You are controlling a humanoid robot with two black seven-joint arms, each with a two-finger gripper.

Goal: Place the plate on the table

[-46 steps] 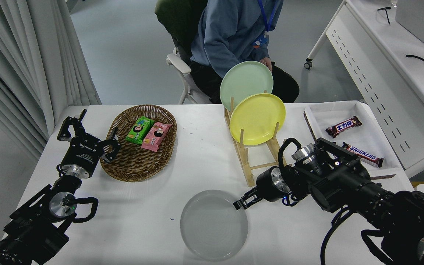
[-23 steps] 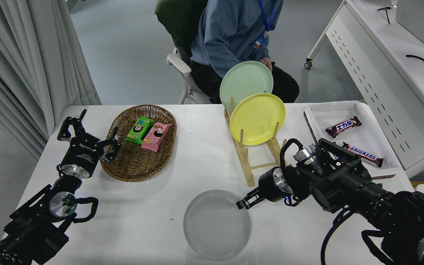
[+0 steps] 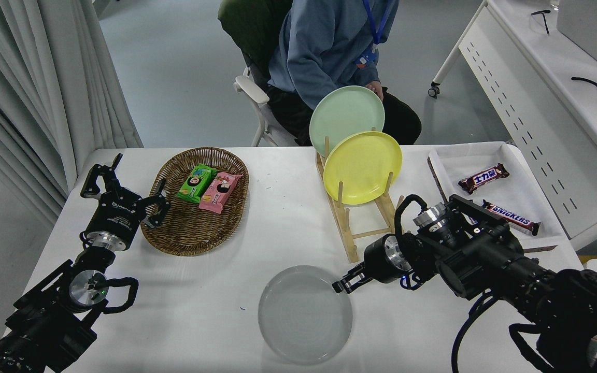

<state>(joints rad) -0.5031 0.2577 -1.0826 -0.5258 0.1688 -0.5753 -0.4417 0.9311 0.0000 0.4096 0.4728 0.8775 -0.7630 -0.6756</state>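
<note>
The light grey plate (image 3: 304,313) lies flat on the white table (image 3: 200,311), near its front edge at the middle. My right gripper (image 3: 342,285) reaches in from the right, low over the table, and is pinched on the plate's upper right rim. My left gripper (image 3: 128,187) is parked open and empty at the back left, beside the wicker basket.
A wicker basket (image 3: 174,235) with two snack packs sits at the back left. A wooden rack (image 3: 353,235) holds a yellow plate (image 3: 362,166) and a pale green plate (image 3: 342,114). A white tray (image 3: 529,194) with chocolate bars is at the right. A person (image 3: 324,46) sits behind the table.
The right gripper and the grey plate have shifted slightly to the right together. The left arm has not moved.
</note>
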